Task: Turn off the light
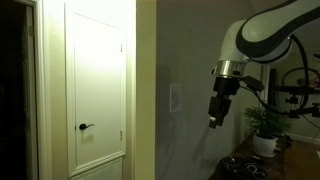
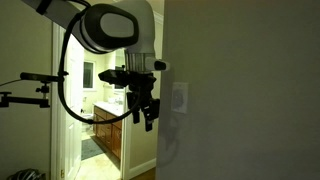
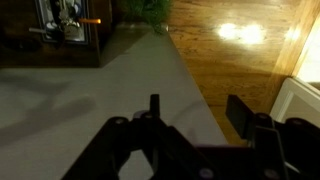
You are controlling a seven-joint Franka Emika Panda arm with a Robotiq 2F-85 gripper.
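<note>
The light switch is a small white upright plate on the wall, seen in both exterior views [image 1: 175, 98] [image 2: 179, 98]. My gripper [image 1: 214, 118] [image 2: 146, 117] hangs in the air a short way out from the wall, a little below switch height, not touching it. In the wrist view its two dark fingers [image 3: 197, 112] stand apart with nothing between them, over the grey wall face and the wooden floor. The switch does not show in the wrist view. The room is dim.
A white door [image 1: 96, 85] with a black lever handle [image 1: 86, 127] stands beside the wall corner. A potted plant [image 1: 265, 125] and dark equipment sit behind the arm. A lit doorway shows a wooden cabinet [image 2: 105, 128]. A tripod arm [image 2: 30, 78] reaches in.
</note>
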